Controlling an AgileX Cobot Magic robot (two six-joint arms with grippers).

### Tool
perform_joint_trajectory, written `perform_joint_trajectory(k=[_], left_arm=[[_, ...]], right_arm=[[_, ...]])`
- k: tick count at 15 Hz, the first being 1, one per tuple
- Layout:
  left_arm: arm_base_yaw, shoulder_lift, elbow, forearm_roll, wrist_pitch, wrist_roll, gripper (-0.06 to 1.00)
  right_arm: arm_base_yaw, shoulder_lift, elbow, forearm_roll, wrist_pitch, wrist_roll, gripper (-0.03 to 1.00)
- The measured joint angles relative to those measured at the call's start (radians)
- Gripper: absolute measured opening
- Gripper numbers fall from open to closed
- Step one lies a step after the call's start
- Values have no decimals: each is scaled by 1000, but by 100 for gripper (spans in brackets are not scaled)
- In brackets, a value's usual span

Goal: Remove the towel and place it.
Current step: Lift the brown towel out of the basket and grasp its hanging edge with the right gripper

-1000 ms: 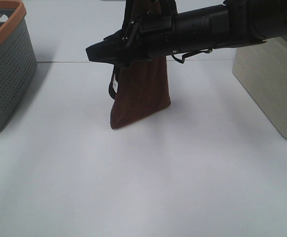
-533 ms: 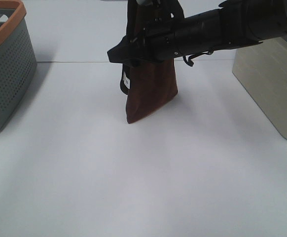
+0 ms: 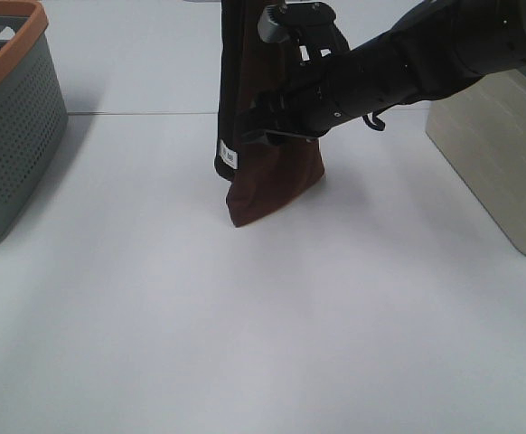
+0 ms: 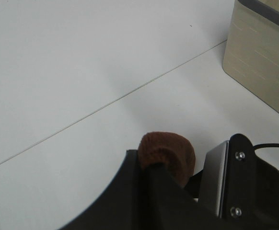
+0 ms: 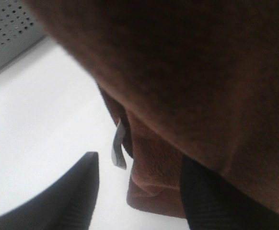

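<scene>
The towel (image 3: pixel 277 185), dark reddish-brown, hangs upright from above the top of the exterior view, and its lower corner touches the white table. A small white tag (image 3: pixel 229 155) shows on its left edge. In the left wrist view my left gripper (image 4: pixel 170 165) is shut on a fold of the towel (image 4: pixel 168 151); in the exterior view this gripper is out of frame. My right gripper (image 3: pixel 258 127) reaches in from the right at the towel's middle. In the right wrist view its fingers (image 5: pixel 82 191) stand apart, with the towel (image 5: pixel 178 72) and tag (image 5: pixel 119 151) between them.
A grey perforated basket with an orange rim (image 3: pixel 10 136) stands at the left edge and also shows in the right wrist view (image 5: pixel 10 24). A beige box (image 3: pixel 498 154) stands at the right, also in the left wrist view (image 4: pixel 264 62). A seam line crosses the table behind the towel.
The towel shifted a little to the right, then held still. My right arm drew back to the right and turned, so its gripper now sits at the towel's middle.
</scene>
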Motion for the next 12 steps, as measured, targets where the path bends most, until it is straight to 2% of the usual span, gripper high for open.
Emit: perform_joint_trajectory(k=[2, 6, 7, 8, 10, 12], left_arm=[[0, 0, 0, 5, 2, 0, 0], [0, 0, 0, 6, 2, 0, 0], [0, 0, 0, 6, 2, 0, 0], [0, 0, 0, 6, 2, 0, 0], [0, 0, 0, 6, 2, 0, 0], [0, 0, 0, 6, 2, 0, 0]], right_arm=[[0, -3, 0, -7, 9, 43, 44], [0, -15, 0, 3, 232, 92, 42], [0, -16, 0, 23, 264, 92, 42], [21, -16, 0, 89, 298, 67, 41], [65, -16, 0, 134, 274, -2, 41], [125, -16, 0, 154, 149, -68, 41]])
